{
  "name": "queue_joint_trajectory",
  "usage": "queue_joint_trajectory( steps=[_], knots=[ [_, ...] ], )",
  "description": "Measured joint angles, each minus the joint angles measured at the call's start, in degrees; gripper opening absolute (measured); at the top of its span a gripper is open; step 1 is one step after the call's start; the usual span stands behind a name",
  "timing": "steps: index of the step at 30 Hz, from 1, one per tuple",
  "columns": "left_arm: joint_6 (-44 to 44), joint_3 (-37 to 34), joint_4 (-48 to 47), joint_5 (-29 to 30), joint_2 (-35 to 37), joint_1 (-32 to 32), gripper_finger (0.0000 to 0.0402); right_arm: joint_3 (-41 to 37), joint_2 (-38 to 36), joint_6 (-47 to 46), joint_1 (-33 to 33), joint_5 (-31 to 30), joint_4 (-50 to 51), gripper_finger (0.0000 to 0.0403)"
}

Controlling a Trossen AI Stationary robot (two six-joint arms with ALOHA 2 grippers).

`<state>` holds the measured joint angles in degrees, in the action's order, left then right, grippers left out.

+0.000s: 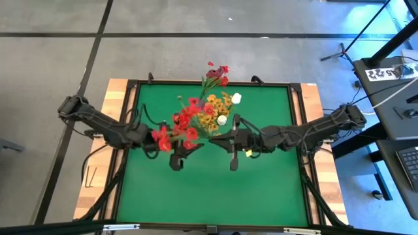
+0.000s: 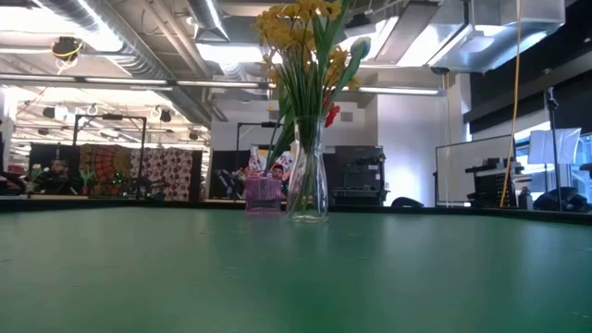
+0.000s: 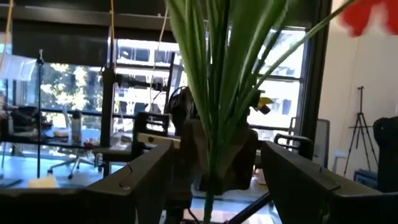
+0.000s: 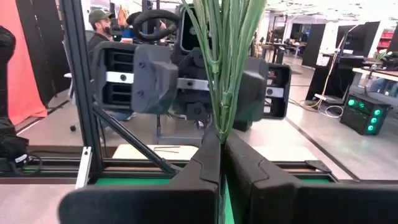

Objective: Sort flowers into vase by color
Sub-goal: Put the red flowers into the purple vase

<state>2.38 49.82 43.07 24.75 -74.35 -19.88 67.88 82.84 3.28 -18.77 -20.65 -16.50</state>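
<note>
Bunch of green stems (image 4: 222, 68) clamped upright between the fingers of the right gripper (image 4: 221, 140), fingertips pressed together on the lower part of the bunch. Directly behind the stems in the right wrist view, the other arm's grey wrist body; a person in a cap (image 4: 99, 28) at the upper left of that frame, beyond the table frame.

Left gripper (image 3: 214, 180) spread wide, holding nothing, one finger on each side of the same stems without touching them. Blurred red blossom at the upper right of the left wrist view.

Seen from above, both grippers facing each other at the middle of the green table (image 1: 209, 196), left arm reaching in from the left edge, right arm from the right edge. Red blossom sprays (image 1: 184, 124) over the left gripper, yellow blossom sprays (image 1: 215, 112) just right of them, two white tulips (image 1: 222, 120) beside the yellow, darker pink buds (image 1: 215, 72) at the upper edge of the table.

In the low view, a clear glass vase (image 2: 308, 199) standing upright at centre frame with yellow sprays and green stems inside, a small pink container (image 2: 263, 196) just to its left and farther back
</note>
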Motion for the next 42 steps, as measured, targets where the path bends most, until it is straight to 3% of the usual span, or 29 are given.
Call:
queue_joint_trajectory(
  steps=[5,26,32,42],
  knots=[
    [-0.31,0.0,-0.22,0.11,-1.09,0.05,0.0238,0.0,0.76,-2.32,1.71,4.1,-0.74,0.0007],
    [-2.26,0.0,-0.79,1.27,-1.07,2.71,0.0226,-0.02,3.25,-3.01,2.76,6.77,-3.04,0.0007],
    [-2.25,0.0,-1.45,2.81,-1.07,1.8,0.0165,-0.02,3.36,-3.01,2.71,6.69,-2.71,0.0007],
    [-2.21,0.0,-1.78,6.11,-1.07,-0.71,0.0013,-0.02,3.36,-2.76,2.73,6.29,-2.17,0.0008]
  ],
)
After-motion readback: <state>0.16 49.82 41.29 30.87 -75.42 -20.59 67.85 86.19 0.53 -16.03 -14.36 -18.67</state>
